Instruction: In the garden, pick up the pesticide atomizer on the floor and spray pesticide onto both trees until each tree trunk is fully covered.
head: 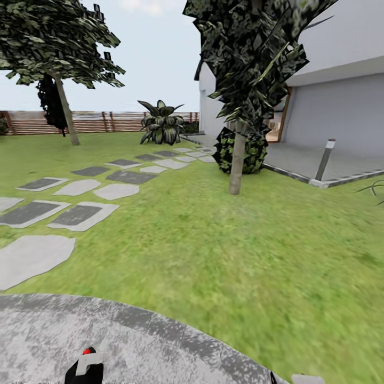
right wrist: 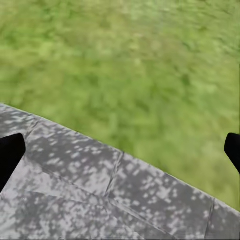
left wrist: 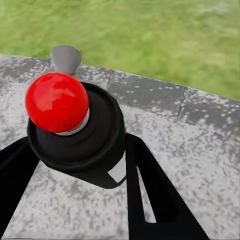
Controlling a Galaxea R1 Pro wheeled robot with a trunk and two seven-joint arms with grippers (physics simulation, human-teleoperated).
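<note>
**Garden setting, daylight**

Green lawn point(head: 224, 256) crossed by grey stepping stones point(head: 80, 213) leading toward a pale grey house wall point(head: 341, 114) with a paved terrace point(head: 304, 160) and a short bollard point(head: 325, 159). A round grey paved patch point(head: 133, 341) lies nearest — mottled in texture. A brown slatted fence point(head: 106, 121) bounds the far side under a hazy, pale sky point(head: 154, 58).

A broad-leafed dark green palm-like plant point(head: 161, 124) stands near the far fence, beside a white house with a grey wall point(head: 341, 114) and a grey paved terrace point(head: 309, 160). A short grey bollard post with a pale top point(head: 325, 159) stands on the terrace edge. A round dark green bush point(head: 255, 152) sits just beside the terrace corner.
</note>
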